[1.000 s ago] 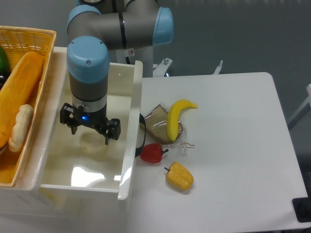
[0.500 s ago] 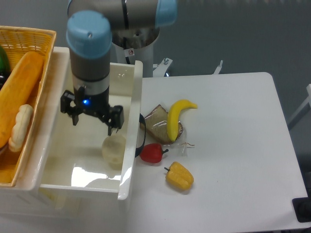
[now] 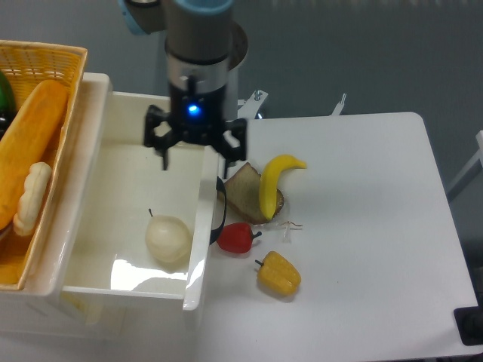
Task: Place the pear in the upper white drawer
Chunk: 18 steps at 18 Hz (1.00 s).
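Note:
The cream-white pear [image 3: 167,239] lies on the floor of the upper white drawer [image 3: 87,194], near its right wall, stem pointing up-left. My gripper [image 3: 196,160] hangs open above the drawer's right rim, up and to the right of the pear, with nothing between its fingers. Its two dark fingers point down, one inside the drawer and one beyond the right wall.
A yellow wicker basket [image 3: 53,60] with bread-like items stands left of the drawer. On the table to the right lie a yellow banana [image 3: 272,182] on a bread slice [image 3: 243,188], a red pepper [image 3: 238,237] and a yellow bell pepper [image 3: 278,273].
The gripper has risen out of the drawer and moved right and back, leaving the pear lying in the drawer. The pear rolled slightly.

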Tool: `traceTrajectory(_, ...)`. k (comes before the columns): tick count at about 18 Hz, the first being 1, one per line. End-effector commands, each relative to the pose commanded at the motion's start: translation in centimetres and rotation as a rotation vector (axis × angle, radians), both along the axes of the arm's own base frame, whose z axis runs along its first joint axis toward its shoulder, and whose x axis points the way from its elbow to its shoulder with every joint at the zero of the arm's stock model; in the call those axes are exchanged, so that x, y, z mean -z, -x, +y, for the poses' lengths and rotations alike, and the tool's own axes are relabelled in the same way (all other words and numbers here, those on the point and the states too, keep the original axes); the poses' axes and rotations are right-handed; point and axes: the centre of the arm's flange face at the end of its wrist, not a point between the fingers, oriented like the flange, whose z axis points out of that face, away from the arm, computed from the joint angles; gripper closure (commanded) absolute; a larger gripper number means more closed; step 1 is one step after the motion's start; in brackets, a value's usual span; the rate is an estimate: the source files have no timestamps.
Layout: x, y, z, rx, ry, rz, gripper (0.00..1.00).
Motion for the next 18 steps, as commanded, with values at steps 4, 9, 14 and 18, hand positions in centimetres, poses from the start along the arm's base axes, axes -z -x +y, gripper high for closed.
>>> traceTrajectory(4,5.2,4.7,-4.9,0.09,0.084,-0.016,0.0)
traceTrajectory(9,9.8,9.9,-7.9,0.183,0.218,-0.007,0.0)
traceTrajectory(14,14.9,17.8,-9.3,0.337,0.244,-0.02,0.0)
traceTrajectory(18,19.4,21.3,-9.0,0.45,0.244,0.014,0.0)
